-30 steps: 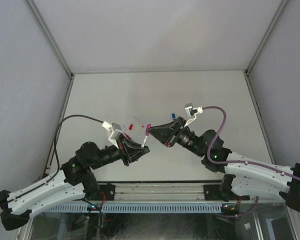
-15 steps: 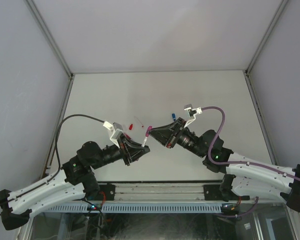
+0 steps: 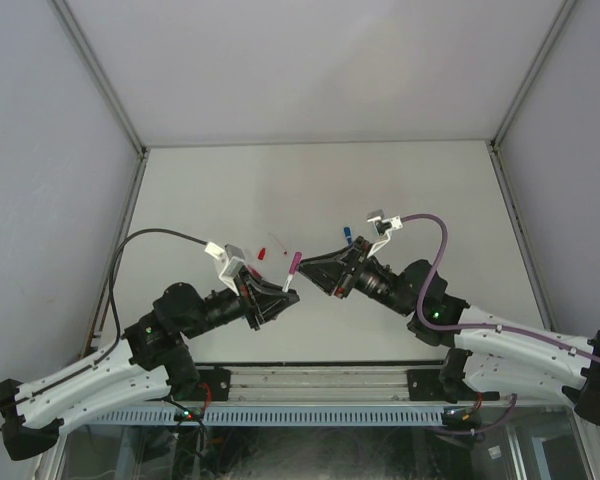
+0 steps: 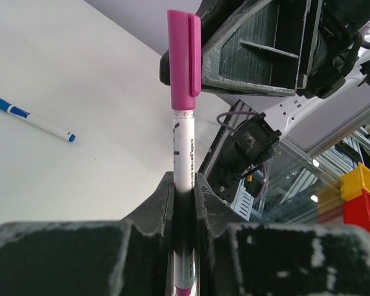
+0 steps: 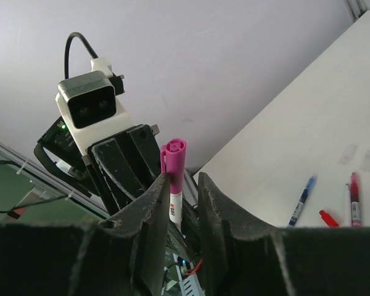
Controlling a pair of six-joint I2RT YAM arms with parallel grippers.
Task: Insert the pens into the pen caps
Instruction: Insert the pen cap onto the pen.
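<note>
White table [image 3: 320,190], loose pens [image 5: 302,198], grey walls [image 3: 300,70]

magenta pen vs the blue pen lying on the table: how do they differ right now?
The magenta pen is clamped in the left tool, off the table; the blue pen lies flat on the table, untouched. The magenta pen's cap sits just off the parted fingertips of the right tool; no tool is at the blue pen. Both have white barrels.

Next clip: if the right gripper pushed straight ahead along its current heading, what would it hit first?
The magenta cap on the pen, sitting just in front of its fingertips. The left gripper holding that pen lies just behind, though depth is unclear.
</note>
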